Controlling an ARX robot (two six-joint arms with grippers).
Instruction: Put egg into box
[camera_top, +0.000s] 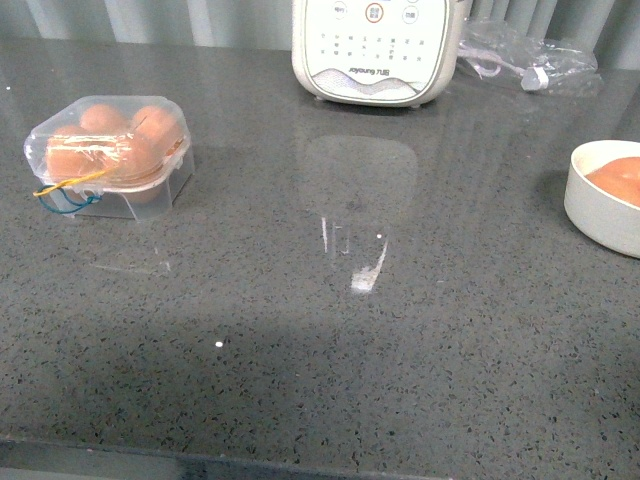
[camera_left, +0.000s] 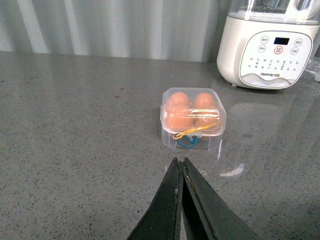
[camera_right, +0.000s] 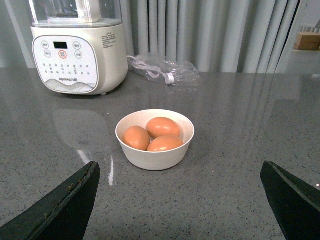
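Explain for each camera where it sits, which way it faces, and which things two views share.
Front: on the body, facing the counter; box left, bowl right; no arm visible.
Left wrist: behind the shut left pincer, facing the box.
Right wrist: behind the open right pincer, facing the bowl of eggs.
Shared: all three show the blender.

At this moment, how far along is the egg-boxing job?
Done: the box sits on the counter with its clear lid down and all four cups look filled with eggs. In hand: nothing. The left pincer is shut and empty, aimed at the box; the right pincer is wide open and empty, facing the white bowl, which holds three eggs. Left: seemingly nothing, since the box shows no free cup.
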